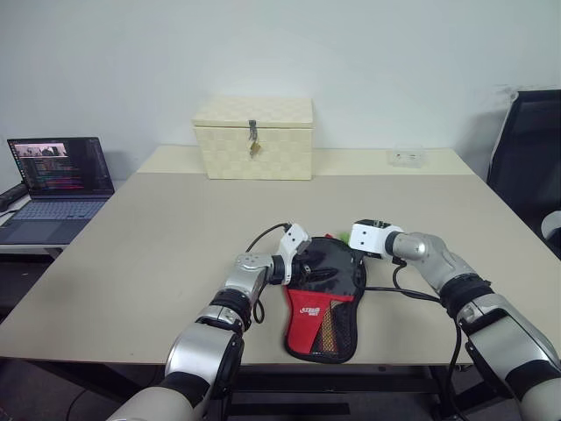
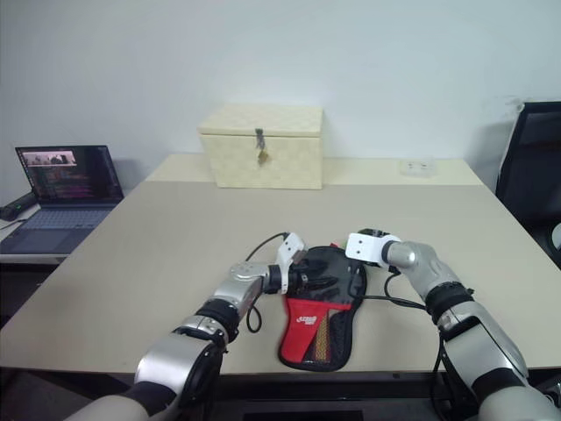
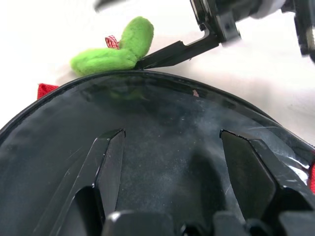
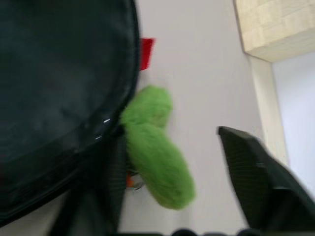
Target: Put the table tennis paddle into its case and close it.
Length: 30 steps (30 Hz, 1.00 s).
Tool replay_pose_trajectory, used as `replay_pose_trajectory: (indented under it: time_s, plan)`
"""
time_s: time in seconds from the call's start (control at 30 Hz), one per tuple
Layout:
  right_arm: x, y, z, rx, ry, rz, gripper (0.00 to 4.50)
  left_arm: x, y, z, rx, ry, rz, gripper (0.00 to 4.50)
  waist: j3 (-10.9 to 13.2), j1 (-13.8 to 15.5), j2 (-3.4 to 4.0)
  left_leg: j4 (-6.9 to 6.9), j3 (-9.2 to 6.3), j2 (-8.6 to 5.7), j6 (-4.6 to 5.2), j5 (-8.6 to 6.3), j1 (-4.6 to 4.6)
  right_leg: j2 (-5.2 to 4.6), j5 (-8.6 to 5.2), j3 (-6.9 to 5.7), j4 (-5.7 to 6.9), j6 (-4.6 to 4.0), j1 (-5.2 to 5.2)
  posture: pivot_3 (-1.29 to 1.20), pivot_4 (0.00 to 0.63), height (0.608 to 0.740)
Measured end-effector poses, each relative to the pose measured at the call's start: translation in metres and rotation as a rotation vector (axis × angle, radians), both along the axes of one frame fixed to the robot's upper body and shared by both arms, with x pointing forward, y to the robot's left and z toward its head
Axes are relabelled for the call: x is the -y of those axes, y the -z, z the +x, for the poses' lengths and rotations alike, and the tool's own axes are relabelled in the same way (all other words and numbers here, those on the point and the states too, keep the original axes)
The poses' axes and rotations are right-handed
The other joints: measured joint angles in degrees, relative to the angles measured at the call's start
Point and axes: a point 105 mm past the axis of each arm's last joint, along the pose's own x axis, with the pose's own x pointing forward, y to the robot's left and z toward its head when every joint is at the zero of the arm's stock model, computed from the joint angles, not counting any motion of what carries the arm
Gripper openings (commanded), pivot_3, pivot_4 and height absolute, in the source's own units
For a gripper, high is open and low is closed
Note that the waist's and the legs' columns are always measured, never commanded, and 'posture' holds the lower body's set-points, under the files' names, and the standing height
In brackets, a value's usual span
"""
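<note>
**Closing step: right gripper going for the zipper tag**

Head views: black paddle-shaped fabric case with red panel lies flat near the front edge of the beige table. Paddle not visible, presumably inside. Left gripper rests on the case's round end, fingers spread, gripping nothing.

Left wrist: right gripper's finger tip touches the fuzzy green zipper tag.

Right wrist: right gripper straddles the tag, fingers not yet pinched. Next: pinch, pull along the rim while left pins.
</note>
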Motion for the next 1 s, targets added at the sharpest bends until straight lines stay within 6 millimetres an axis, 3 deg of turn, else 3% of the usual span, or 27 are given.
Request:
replay_pose_trajectory:
  time_s: [0.17,0.47,0.7,1.0]
  plan:
    - [0.001,0.002,-0.003,-0.023,-0.017,-0.015,0.01,0.003,0.001,0.000,-0.002,-0.001,-0.004,3.35,0.0,0.0,0.01,0.04,-0.02,-0.01,0.00,0.00,0.01,-0.01,0.00,-0.01,0.01,0.00,0.05,0.00,0.150,0.740]
    - [0.047,0.024,-0.040,-0.148,0.045,-0.016,0.01,0.013,0.007,-0.011,-0.002,0.090,0.027,3.35,-0.1,0.3,0.10,0.04,-0.09,-0.09,0.01,-0.01,0.15,-0.05,-0.01,-0.07,-0.04,0.02,0.27,0.00,0.150,0.740]
    - [0.047,0.022,-0.070,-0.237,0.066,0.037,0.01,0.009,0.017,-0.023,0.018,0.209,0.136,3.35,-0.1,0.2,0.20,0.04,-0.06,-0.31,0.02,-0.01,0.67,0.00,-0.02,-0.04,-0.05,0.04,0.76,0.00,0.150,0.740]
    - [0.047,0.014,-0.119,-0.409,0.082,0.096,0.01,0.009,0.020,-0.022,0.036,0.204,0.169,3.35,-0.1,0.3,0.18,0.02,-0.13,-0.40,0.03,-0.02,1.01,-0.02,-0.20,-0.07,-0.13,0.32,1.17,0.00,0.150,0.740]
